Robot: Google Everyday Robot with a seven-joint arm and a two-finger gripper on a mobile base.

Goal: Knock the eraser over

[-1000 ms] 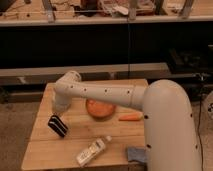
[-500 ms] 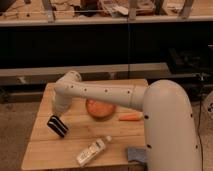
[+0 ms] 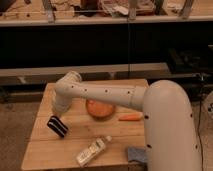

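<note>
The eraser [image 3: 57, 126], a small black block with thin pale stripes, sits tilted on the left part of the wooden table [image 3: 45, 152]. My white arm reaches across the table from the right, bends at its elbow [image 3: 68, 82], and points down. My gripper [image 3: 58, 114] is right above the eraser, at or very near its top end. I cannot tell whether it touches the eraser.
An orange bowl [image 3: 100, 108] sits mid-table behind the arm, with a carrot [image 3: 130, 118] to its right. A white bottle [image 3: 92, 151] lies near the front edge. A blue-grey cloth [image 3: 136, 154] lies at the front right. Dark shelving stands behind the table.
</note>
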